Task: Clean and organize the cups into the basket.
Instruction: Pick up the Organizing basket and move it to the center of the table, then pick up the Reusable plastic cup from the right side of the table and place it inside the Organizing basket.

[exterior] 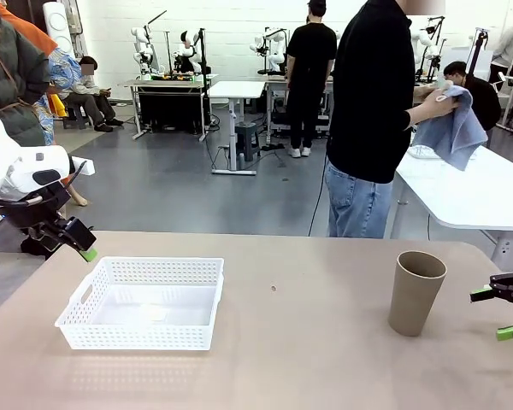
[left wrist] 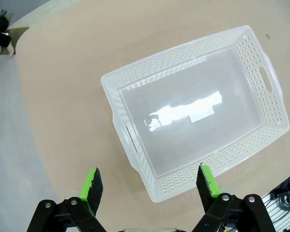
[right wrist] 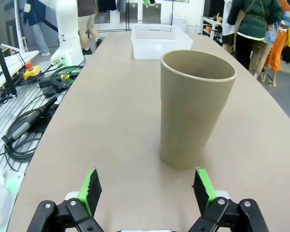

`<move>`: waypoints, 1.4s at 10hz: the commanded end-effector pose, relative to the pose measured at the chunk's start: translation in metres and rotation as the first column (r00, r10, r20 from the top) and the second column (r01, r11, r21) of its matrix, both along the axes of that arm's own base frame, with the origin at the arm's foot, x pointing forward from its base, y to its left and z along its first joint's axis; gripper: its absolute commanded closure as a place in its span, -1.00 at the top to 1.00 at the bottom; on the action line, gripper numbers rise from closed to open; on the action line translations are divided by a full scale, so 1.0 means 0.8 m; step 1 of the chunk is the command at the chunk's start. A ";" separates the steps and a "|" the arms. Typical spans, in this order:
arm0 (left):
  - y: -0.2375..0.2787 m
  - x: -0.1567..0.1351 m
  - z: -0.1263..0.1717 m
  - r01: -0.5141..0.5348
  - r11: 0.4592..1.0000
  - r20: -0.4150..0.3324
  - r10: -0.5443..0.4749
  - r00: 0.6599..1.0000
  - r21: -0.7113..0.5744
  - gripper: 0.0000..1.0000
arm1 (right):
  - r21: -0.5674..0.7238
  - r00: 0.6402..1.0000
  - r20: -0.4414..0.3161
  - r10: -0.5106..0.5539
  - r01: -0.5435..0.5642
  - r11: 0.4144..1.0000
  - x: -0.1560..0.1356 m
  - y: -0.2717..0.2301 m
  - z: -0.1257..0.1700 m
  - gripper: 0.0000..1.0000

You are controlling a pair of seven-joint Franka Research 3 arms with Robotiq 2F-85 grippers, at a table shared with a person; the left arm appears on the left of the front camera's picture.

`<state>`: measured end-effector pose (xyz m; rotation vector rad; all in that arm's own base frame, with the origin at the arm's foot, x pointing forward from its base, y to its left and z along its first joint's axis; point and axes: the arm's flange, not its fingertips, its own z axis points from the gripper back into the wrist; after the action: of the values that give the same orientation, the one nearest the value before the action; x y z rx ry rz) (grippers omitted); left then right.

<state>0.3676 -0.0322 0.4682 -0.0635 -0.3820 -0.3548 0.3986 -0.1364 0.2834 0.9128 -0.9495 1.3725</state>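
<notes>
L gripper hangs over the table's left edge, just beside the basket's far-left corner. Its jaws are wide apart w/ nothing between them. In the L wrist view the gripper looks down on the basket: one green pad sits over bare table, the other over the basket's nearest long wall, and the basket lies at a slant w/ nothing in it. R gripper is low at the table's right edge, fingers also spread full and holding nothing. A tan cup stands upright on the table just beside it, toward the middle, not touching. In the R wrist view the cup stands mouth up ahead of the gripper and nearer one finger than the other, w/ a gap of bare table before the pads. The basket lies well beyond the cup at the far end. Cup and basket are well apart – basket left, cup right. Past the far edge a person stands side-on, hand wrapped in a blue-grey cloth – what it holds can't be told.
</notes>
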 end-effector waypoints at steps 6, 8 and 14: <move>0.003 0.012 -0.035 -0.029 0.999 -0.178 0.025 0.984 -0.020 1.00 | 0.031 1.000 0.005 0.004 -0.004 1.000 0.015 0.021 -0.008 1.00; 0.004 0.013 -0.060 -0.073 0.997 -0.282 0.061 0.958 -0.035 1.00 | 0.084 1.000 0.008 -0.015 0.014 0.996 0.029 0.037 -0.025 1.00; -0.036 0.038 -0.130 -0.173 0.970 -0.305 0.219 0.927 0.172 1.00 | 0.143 1.000 0.021 -0.002 -0.001 0.990 0.051 0.043 -0.049 1.00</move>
<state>0.3898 -0.0547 0.3665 0.0044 -0.0067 -0.1951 0.4390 -0.1022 0.2554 1.0058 -1.0256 1.3089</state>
